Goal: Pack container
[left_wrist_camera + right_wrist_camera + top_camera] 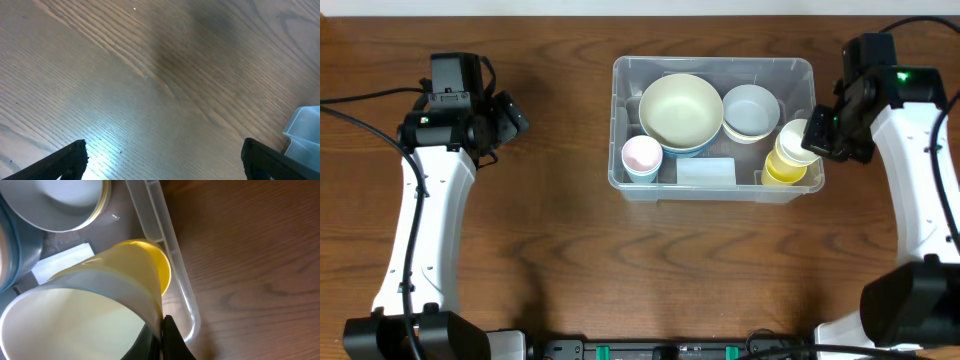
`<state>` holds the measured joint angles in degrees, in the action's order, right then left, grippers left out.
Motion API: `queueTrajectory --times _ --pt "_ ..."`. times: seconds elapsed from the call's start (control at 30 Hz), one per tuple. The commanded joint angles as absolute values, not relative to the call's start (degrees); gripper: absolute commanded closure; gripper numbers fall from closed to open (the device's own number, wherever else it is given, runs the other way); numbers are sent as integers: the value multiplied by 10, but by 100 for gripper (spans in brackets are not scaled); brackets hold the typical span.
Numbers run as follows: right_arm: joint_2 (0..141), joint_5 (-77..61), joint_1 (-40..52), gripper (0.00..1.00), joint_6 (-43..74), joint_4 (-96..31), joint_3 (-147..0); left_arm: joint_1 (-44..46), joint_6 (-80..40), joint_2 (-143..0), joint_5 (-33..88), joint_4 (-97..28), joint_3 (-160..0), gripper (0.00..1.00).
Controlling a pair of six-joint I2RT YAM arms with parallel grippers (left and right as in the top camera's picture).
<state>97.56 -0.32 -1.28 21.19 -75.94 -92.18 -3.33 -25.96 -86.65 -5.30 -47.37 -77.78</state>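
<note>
The clear plastic container (712,63) stands mid-table, toward the far side. At its right front corner my right gripper (823,140) is shut on the rim of a pale cream cup (796,140). The cup is tilted, and its lower end is in the mouth of a yellow cup (783,172) that stands inside the container. The right wrist view shows the cream cup (90,305) pinched at my right gripper (162,330), with the yellow cup (156,266) against the container wall (170,245). My left gripper (515,118) hangs open and empty over bare table, left of the container. In the left wrist view the left gripper (165,160) has a container corner (305,130) at its right edge.
Inside the container are a large cream bowl nested in a blue one (680,110), a stack of white bowls (751,108), a pink-lined cup (642,155) and a flat white block (707,172). Wooden table surrounds the container.
</note>
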Motion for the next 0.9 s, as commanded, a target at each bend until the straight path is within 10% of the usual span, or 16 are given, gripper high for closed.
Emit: queueTrajectory --times 0.0,0.37,0.87 --pt "982 -2 -18 99 205 -758 -920 -36 -267 -857 -56 -475 -790 2" --pt "986 2 -26 93 205 -760 -920 -36 -267 -857 -56 -475 -790 2" --pt "986 -2 -25 47 205 -763 -920 -36 -267 -857 -56 -475 -790 2"
